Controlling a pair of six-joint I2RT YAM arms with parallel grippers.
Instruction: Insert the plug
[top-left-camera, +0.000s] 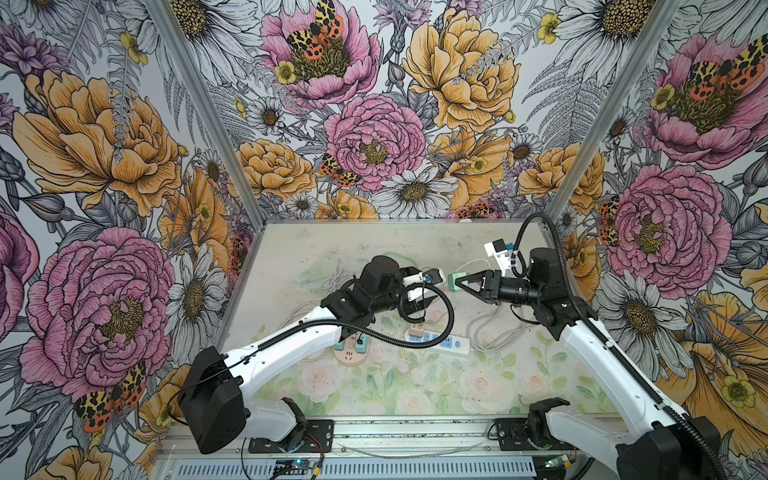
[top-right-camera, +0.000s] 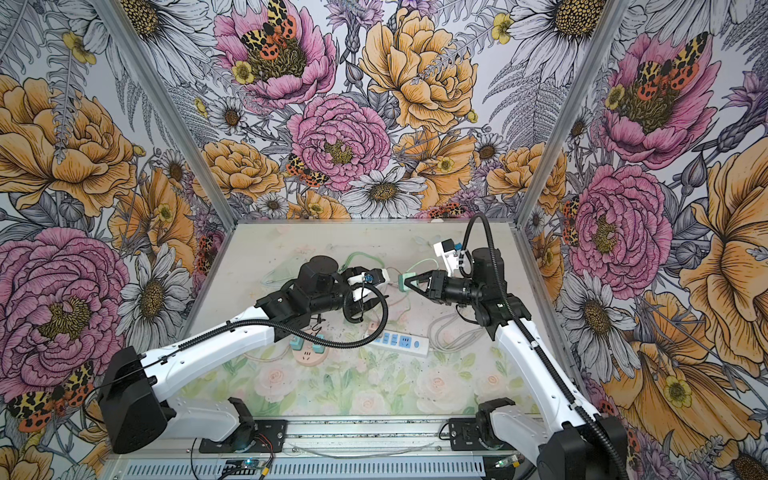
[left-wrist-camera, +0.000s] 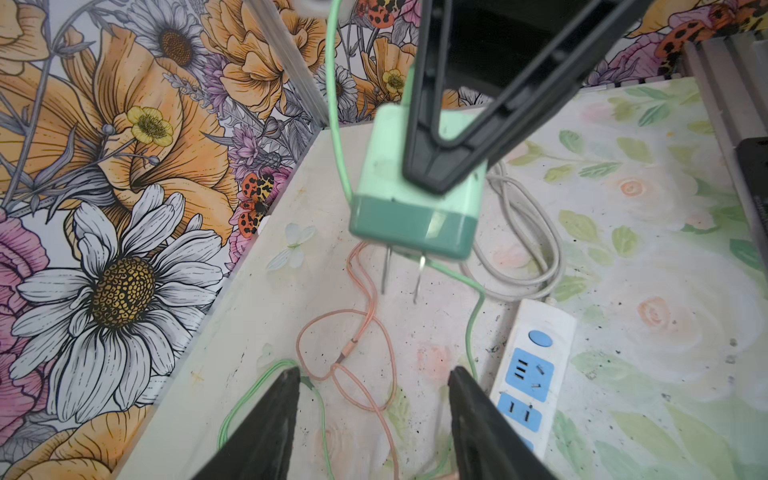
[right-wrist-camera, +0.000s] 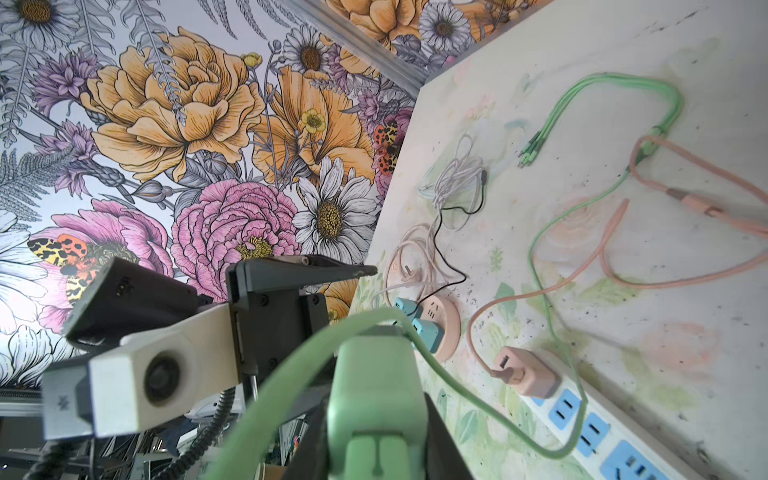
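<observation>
The pink charger (right-wrist-camera: 525, 372) and green cable (right-wrist-camera: 357, 320) crowd the power strip (right-wrist-camera: 590, 434).

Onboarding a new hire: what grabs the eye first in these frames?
Loud floral wallpaper covers the walls. Mid-scene, the right gripper holds a mint-green charger plug off the table, prongs bare. The left gripper hangs open nearby; a white power strip lies on the table.

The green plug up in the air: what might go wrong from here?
The right pincer grips the green plug by its pale end only; it could twist as the prongs meet the power strip. Its green cable trails loosely over the table and might snag or tug it off aim.
</observation>
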